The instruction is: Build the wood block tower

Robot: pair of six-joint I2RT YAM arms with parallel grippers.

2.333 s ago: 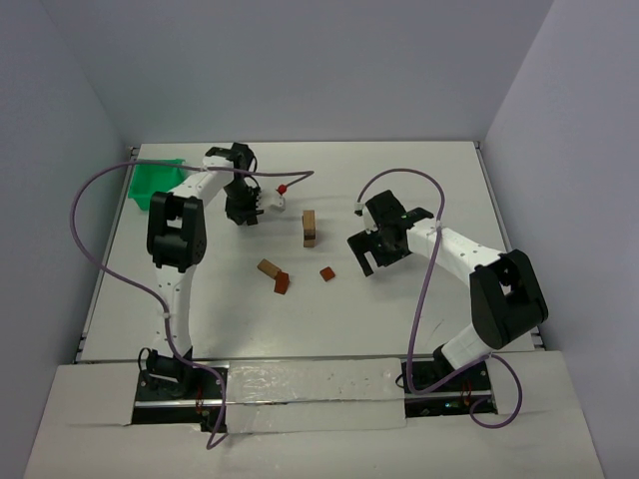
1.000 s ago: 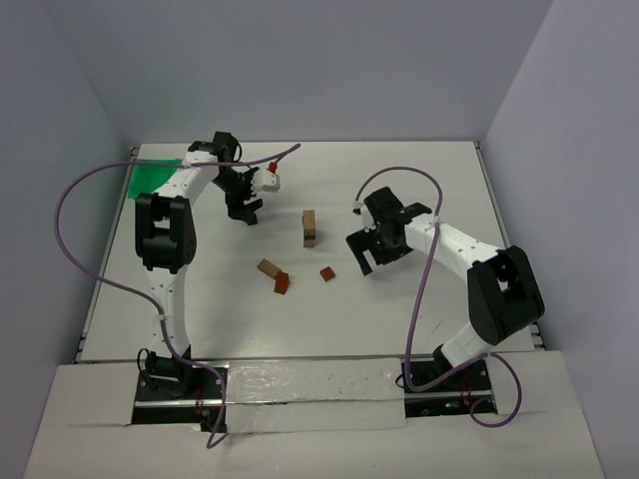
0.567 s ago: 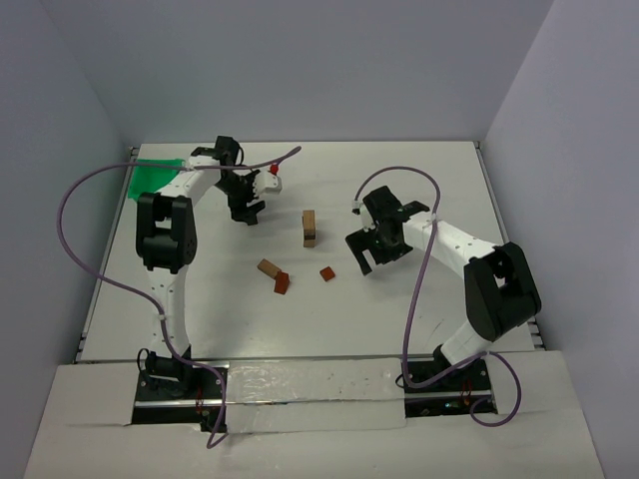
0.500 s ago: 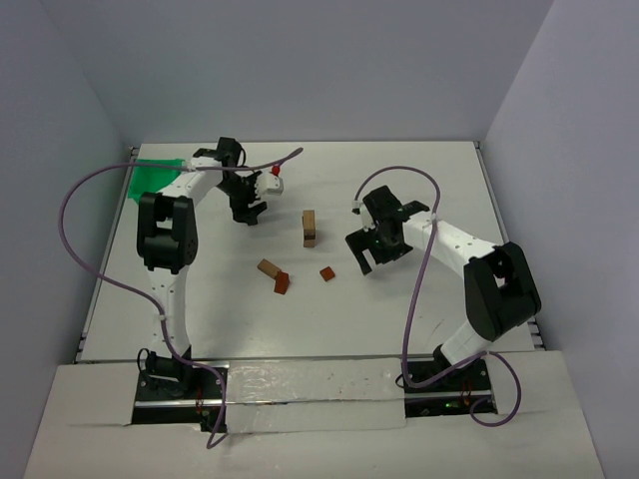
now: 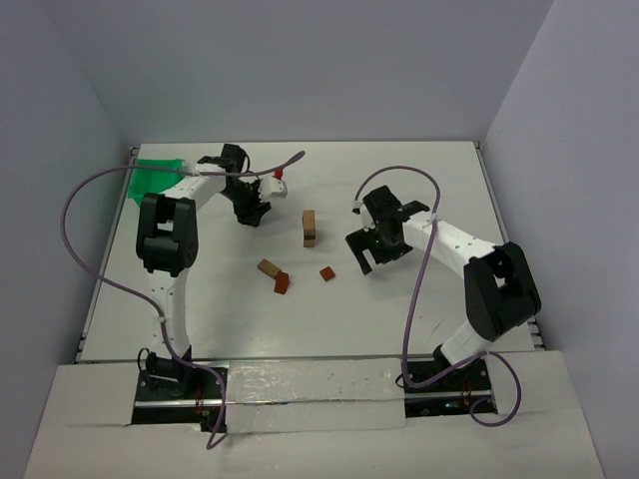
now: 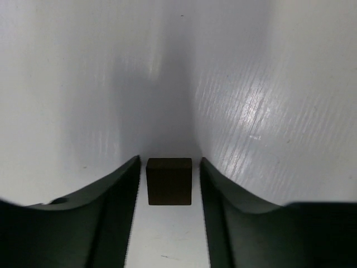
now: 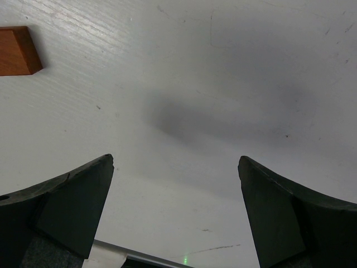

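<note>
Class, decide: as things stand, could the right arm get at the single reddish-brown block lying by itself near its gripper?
Probably yes. The right gripper hangs open just beside the reddish-brown block, with only bare table between them and nothing lying against the block.

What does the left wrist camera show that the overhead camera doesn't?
Only the left wrist view: a dark brown block between the left tool's fingers, slim gaps either side. Only the top view: the wood block tower, a tan block, two reddish-brown blocks, the green bin, the open right tool. Both: that left tool and the white table.
</note>
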